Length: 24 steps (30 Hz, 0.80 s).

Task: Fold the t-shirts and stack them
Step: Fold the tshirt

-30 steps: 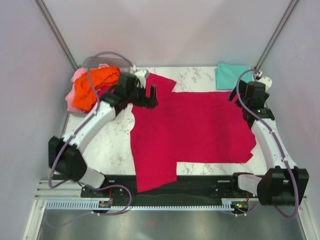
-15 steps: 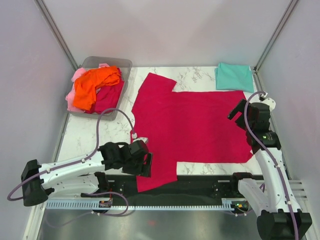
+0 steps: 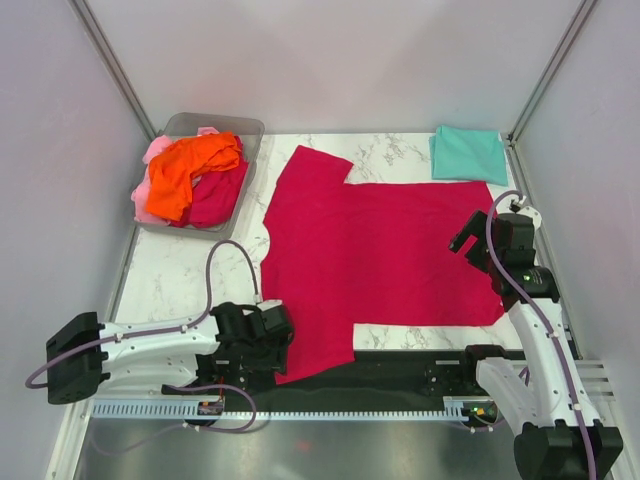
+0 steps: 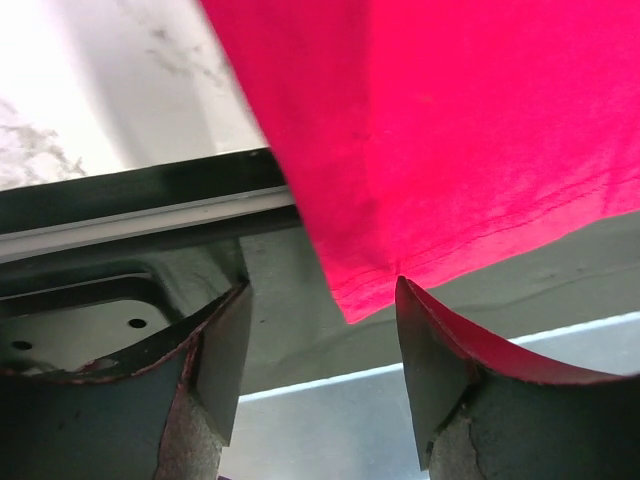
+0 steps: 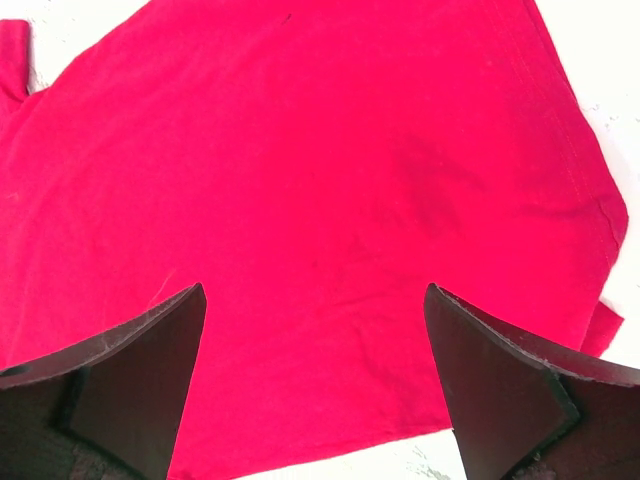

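**A:** Where is the shirt being worked on?

**B:** The crimson-magenta t-shirt (image 3: 380, 260) lies spread flat across the middle of the overhead frame, on the marble table (image 3: 200, 280). One sleeve points to the upper left. The other sleeve reaches the bottom of the frame, and its end lies over the black rail (image 3: 400, 370) along the near edge.

**A:** And the arms?

**B:** The left gripper (image 3: 272, 342) sits low in the lower left, right at that near sleeve. In its wrist view the left gripper (image 4: 320, 288) has its jaws partly apart. The sleeve's hemmed corner sits between them and nothing is pinched. The right-hand fingertip (image 4: 425, 330) is just beside the hem.

**A:** The other one?

**B:** The right gripper (image 3: 470, 235) hangs over the shirt's right-hand side. Seen from its own camera, the right gripper (image 5: 315, 290) has its jaws spread wide above smooth red cloth and grips nothing.

**A:** The rest of the t-shirts?

**B:** In the upper left, a clear bin (image 3: 245, 126) holds an orange shirt (image 3: 190, 170) heaped on a pale pink one (image 3: 148, 200), with more crimson cloth (image 3: 215, 195) beside them. A teal shirt (image 3: 468, 153) lies folded square in the upper right corner, apart from the crimson one.
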Available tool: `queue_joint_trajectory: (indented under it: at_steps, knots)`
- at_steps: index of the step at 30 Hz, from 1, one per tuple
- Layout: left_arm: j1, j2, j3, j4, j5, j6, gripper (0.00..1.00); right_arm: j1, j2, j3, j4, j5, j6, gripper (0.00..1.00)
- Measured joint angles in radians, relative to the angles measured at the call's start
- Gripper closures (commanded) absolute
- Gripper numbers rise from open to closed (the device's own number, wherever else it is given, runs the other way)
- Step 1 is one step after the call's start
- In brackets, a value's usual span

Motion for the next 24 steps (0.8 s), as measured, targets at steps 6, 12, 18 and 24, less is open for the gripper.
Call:
queue_joint_trajectory:
  at_steps: [6, 12, 18, 24]
  knots:
    - [-0.006, 0.039, 0.010, 0.006, 0.003, 0.002, 0.44, 0.000, -0.001, 0.000, -0.014, 0.002, 0.000, 0.02]
    - [-0.005, 0.092, 0.025, -0.027, -0.005, 0.026, 0.85, 0.000, -0.001, 0.000, -0.018, 0.006, 0.000, 0.02]
    - [-0.010, 0.100, 0.017, 0.069, 0.050, 0.025, 0.93, 0.000, 0.002, 0.000, -0.025, 0.007, 0.001, 0.02]
    - [-0.015, 0.090, -0.002, 0.152, 0.082, 0.025, 0.98, 0.000, 0.002, 0.000, -0.027, 0.008, 0.001, 0.02]
